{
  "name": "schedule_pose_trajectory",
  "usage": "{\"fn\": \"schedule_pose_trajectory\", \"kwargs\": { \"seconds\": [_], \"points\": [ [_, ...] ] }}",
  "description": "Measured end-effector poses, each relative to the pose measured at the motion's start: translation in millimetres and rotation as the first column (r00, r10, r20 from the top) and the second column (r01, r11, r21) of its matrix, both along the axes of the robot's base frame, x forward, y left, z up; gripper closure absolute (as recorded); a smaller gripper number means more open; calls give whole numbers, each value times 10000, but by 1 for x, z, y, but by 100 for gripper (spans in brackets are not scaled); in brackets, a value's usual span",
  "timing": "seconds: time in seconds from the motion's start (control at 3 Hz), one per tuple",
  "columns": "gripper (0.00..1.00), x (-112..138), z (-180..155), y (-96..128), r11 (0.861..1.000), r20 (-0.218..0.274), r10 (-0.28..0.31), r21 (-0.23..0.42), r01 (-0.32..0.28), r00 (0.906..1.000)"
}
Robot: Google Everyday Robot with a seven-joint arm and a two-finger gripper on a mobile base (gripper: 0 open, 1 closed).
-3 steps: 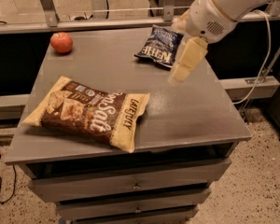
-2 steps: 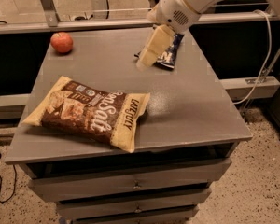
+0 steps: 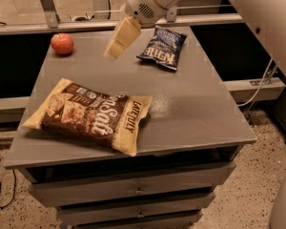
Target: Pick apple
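Observation:
The apple [image 3: 62, 44] is small, round and red-orange. It sits on the grey table [image 3: 195, 104] near the far left corner. My gripper [image 3: 118, 41] hangs from the white arm above the far middle of the table, to the right of the apple and apart from it. Its cream-coloured fingers point down and to the left. Nothing shows between them.
A large brown chip bag [image 3: 88, 114] lies at the front left of the table. A dark blue Kettle chip bag [image 3: 162, 47] lies at the far right, just right of my gripper. Drawers sit under the tabletop. A metal rail runs behind the table.
My gripper has moved left across the far side of the table, from beyond the blue bag's right side to its left, closer to the apple.

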State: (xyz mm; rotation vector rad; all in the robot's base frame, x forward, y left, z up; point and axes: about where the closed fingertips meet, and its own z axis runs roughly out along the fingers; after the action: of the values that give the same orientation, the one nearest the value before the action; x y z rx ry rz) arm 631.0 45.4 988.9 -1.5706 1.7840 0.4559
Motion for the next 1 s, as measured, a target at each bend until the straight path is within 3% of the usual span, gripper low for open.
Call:
{"fn": "schedule_pose_trajectory", "kwargs": {
  "seconds": [0.33, 1.0],
  "points": [
    [0, 19, -4, 21, 9998, 134, 108, 175, -110, 9999],
    [0, 87, -54, 98, 9939, 247, -23, 1103, -5, 9997]
  ]
}}
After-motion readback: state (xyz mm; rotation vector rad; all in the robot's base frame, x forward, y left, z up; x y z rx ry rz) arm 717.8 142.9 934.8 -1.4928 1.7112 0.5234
